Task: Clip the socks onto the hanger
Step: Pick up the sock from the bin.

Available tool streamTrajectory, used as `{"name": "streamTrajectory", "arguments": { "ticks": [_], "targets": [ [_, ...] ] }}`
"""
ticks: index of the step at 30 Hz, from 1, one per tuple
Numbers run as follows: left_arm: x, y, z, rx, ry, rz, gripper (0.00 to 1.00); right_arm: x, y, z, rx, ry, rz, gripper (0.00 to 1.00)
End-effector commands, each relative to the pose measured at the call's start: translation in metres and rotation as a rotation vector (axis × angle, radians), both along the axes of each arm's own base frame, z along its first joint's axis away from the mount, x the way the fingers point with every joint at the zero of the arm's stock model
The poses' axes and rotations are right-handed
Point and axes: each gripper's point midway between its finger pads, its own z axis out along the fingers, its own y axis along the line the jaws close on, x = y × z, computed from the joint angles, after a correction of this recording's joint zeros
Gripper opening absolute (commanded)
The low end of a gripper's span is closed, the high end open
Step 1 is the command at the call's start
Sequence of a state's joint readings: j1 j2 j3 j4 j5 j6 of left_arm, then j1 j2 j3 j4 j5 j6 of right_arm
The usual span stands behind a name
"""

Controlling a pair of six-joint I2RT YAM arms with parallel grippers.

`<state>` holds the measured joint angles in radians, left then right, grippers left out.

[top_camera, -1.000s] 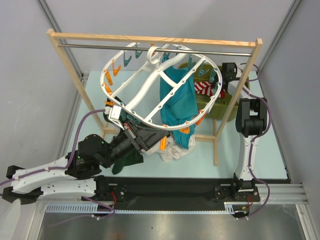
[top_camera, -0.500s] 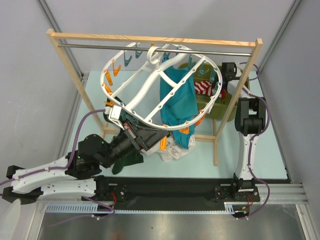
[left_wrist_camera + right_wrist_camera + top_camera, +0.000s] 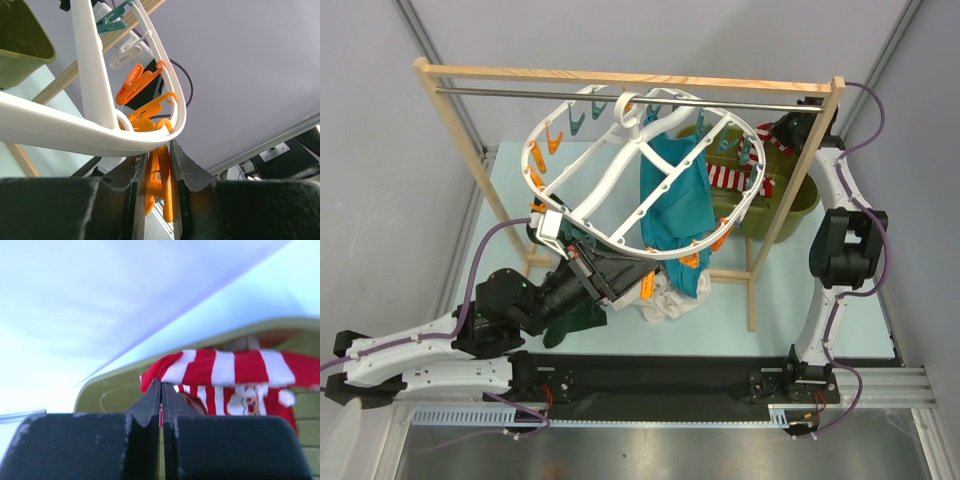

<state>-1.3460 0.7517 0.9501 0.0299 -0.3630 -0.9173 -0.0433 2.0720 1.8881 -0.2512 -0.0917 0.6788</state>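
Observation:
The white round hanger [image 3: 620,195] hangs tilted from the rod, with orange and teal clips on its rim. My left gripper [image 3: 552,228] is at its lower left rim, shut on an orange clip [image 3: 161,175] just under the rim [image 3: 75,132]; in the left wrist view the gripper [image 3: 158,150] squeezes the clip. My right gripper [image 3: 780,130] is high at the back right, shut on a red-and-white striped sock [image 3: 728,178] above the olive bin [image 3: 800,200]. In the right wrist view the gripper [image 3: 161,382] pinches the sock [image 3: 225,367]; another striped sock lies below it.
A wooden rack [image 3: 620,77] with a metal rod spans the back. A teal garment [image 3: 670,190] is clipped to the hanger. A white cloth [image 3: 665,300] and a dark green garment [image 3: 575,318] lie beneath the left arm. A rack post [image 3: 752,290] stands in the middle right.
My right arm has swung up and back, with its gripper now near the rack's top right corner above the bin. The left arm and hanger have not moved.

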Motion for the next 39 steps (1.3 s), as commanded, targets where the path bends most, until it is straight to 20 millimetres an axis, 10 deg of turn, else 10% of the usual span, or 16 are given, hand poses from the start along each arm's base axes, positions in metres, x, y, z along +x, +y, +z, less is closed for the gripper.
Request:
{"name": "streamTrajectory", "arguments": {
  "ticks": [1,10,18,39],
  "targets": [
    [0.001,-0.003,0.001,-0.012,-0.003,-0.002,0.0,-0.002,0.0,0.028,-0.027,-0.066,0.064,0.0],
    [0.0,-0.007,-0.001,-0.013,0.007,-0.009,0.0,-0.017,0.007,-0.06,0.067,0.09,0.119,0.0],
    [0.0,-0.01,-0.001,-0.006,0.004,-0.011,0.0,-0.023,0.011,-0.099,0.025,0.194,0.055,0.04],
    [0.002,-0.002,-0.001,-0.012,-0.004,0.008,0.0,-0.022,-0.035,-0.072,0.079,0.193,-0.223,0.76]
  ]
}}
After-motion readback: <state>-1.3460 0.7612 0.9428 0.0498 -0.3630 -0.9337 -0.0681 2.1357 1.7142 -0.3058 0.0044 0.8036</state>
